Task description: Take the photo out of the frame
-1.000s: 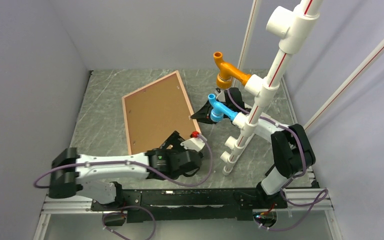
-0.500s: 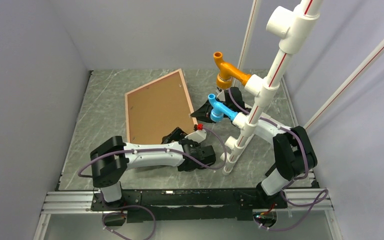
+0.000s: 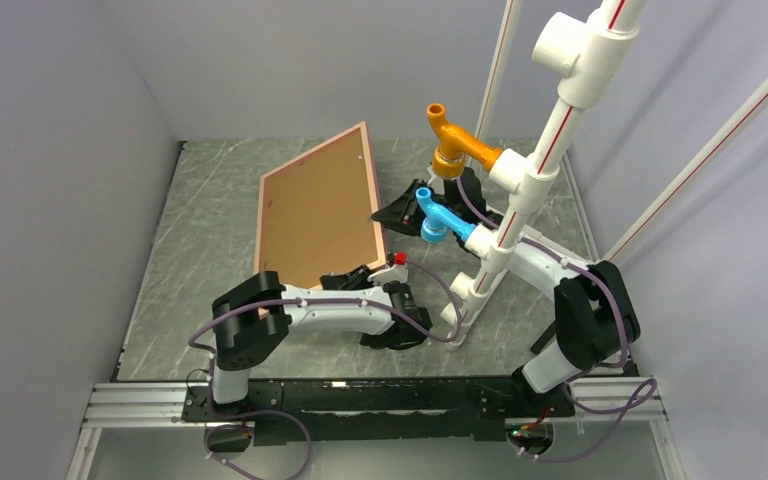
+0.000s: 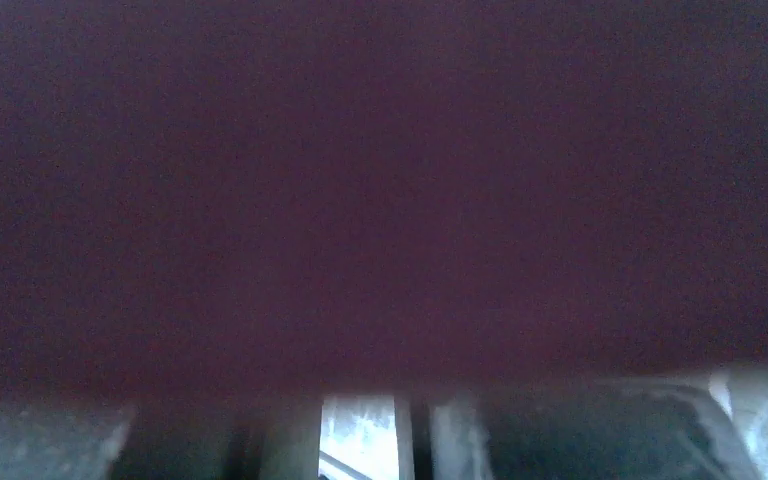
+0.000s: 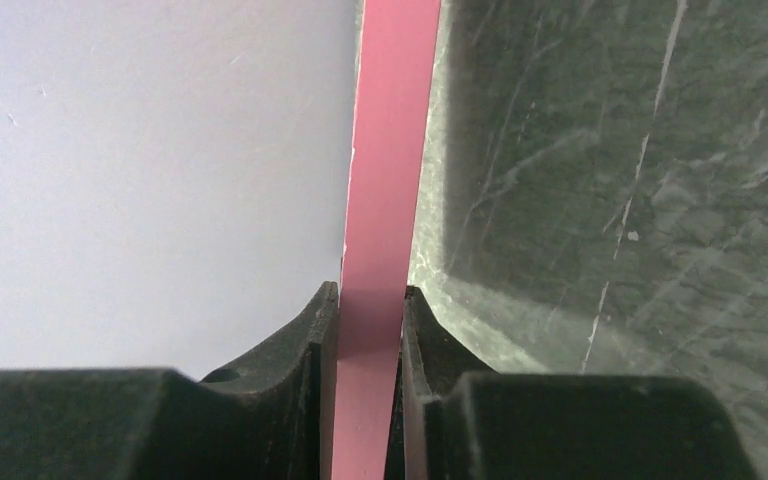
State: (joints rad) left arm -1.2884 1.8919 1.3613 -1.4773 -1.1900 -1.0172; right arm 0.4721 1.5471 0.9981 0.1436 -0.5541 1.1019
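Note:
The pink frame stands tilted, back side up, with its right edge raised off the table and the brown backing board facing the camera. The photo is hidden behind that board. My right gripper is shut on the frame's right edge; in the right wrist view the pink edge runs between both fingers of that gripper. My left gripper sits at the frame's near edge, close to the right corner. A blurred dark reddish surface fills the left wrist view and hides the fingers.
A white pipe stand with an orange fitting and a blue fitting rises just right of the frame, above the right arm. Grey walls close in on the left, the back and the right of the marbled tabletop.
The left arm has swung right and forward, bringing its gripper to the frame's near edge. The frame's right side has risen and the frame has turned more upright.

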